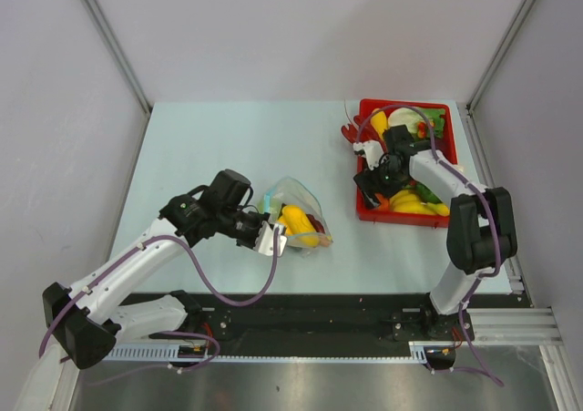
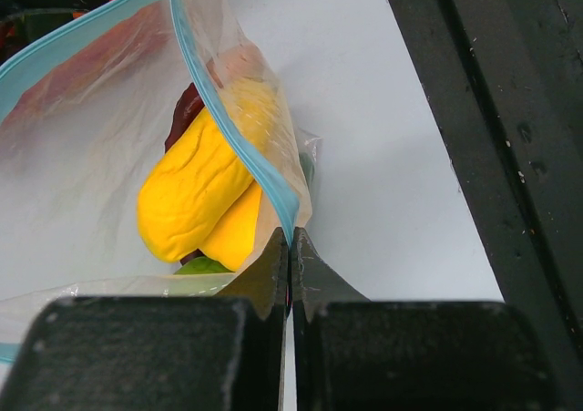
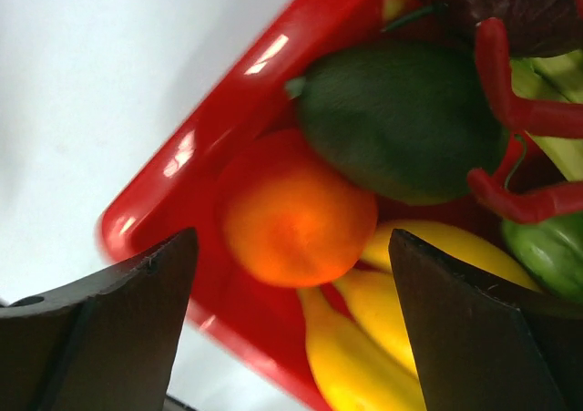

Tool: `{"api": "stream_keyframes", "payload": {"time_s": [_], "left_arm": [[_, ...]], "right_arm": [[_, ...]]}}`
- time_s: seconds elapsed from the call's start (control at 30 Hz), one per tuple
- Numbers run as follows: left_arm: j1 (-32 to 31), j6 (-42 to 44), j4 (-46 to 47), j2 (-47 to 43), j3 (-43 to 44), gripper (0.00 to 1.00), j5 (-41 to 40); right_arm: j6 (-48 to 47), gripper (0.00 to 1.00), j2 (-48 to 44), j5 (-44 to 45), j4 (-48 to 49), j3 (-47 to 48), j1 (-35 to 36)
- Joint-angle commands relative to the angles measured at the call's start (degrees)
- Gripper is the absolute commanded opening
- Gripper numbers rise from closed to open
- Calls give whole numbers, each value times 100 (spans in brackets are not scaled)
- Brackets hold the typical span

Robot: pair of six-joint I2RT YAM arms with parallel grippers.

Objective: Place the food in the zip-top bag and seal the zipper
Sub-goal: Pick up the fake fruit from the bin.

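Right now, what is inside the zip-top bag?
Inside the zip-top bag: two yellow toy pieces, a dark red one, a green bit. Anything beneath them is covered.

I'm looking into a lab cell (a robot enclosure): plain white wall panels [image 1: 301, 28], aluminium frame posts [image 1: 108, 39], pale tabletop [image 1: 237, 138].

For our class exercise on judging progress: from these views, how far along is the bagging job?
Done: yellow food already lies inside the zip-top bag. In hand: the left gripper pinches the bag's mouth edge, while the open right gripper hovers over an orange ball in the red tray. Left: more food sits in the tray, and the zipper is unsealed.
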Motion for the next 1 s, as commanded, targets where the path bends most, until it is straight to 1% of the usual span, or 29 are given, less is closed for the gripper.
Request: {"api": "stream_keyframes", "payload": {"time_s": [0.0,0.13,0.37,0.4,0.53,0.57,0.63,0.67,0.77,0.87,0.97], "left_arm": [[44,-45,73,-59,-14,0,128],[44,-27,73,-32,3,0,145],[61,-27,56,-23,-5,0,128],[70,-27,56,-32,3,0,119],[96,-27,30,-41,30,0,119],[105,-44,38,-41,30,0,128],[123,-44,47,-50,56,0,145],[140,-71,65,-41,47,0,163],[184,-97,56,-23,82,0,233],[193,-106,73,-32,91,0,260],[219,-141,126,-67,91,0,295]], "right_arm": [[507,90,288,421,293,-191,59],[797,86,367,431,408,-217,15],[965,87,578,413,408,-252,24],[956,83,552,404,391,-252,41],[868,74,236,316,224,-252,59],[851,70,166,299,180,-252,68],[833,65,-141,263,66,-252,85],[833,61,-247,246,48,-243,85],[842,52,-642,176,-49,-200,94],[903,49,-1003,0,-154,-51,94],[1078,49,-1450,-526,-181,160,120]]}}
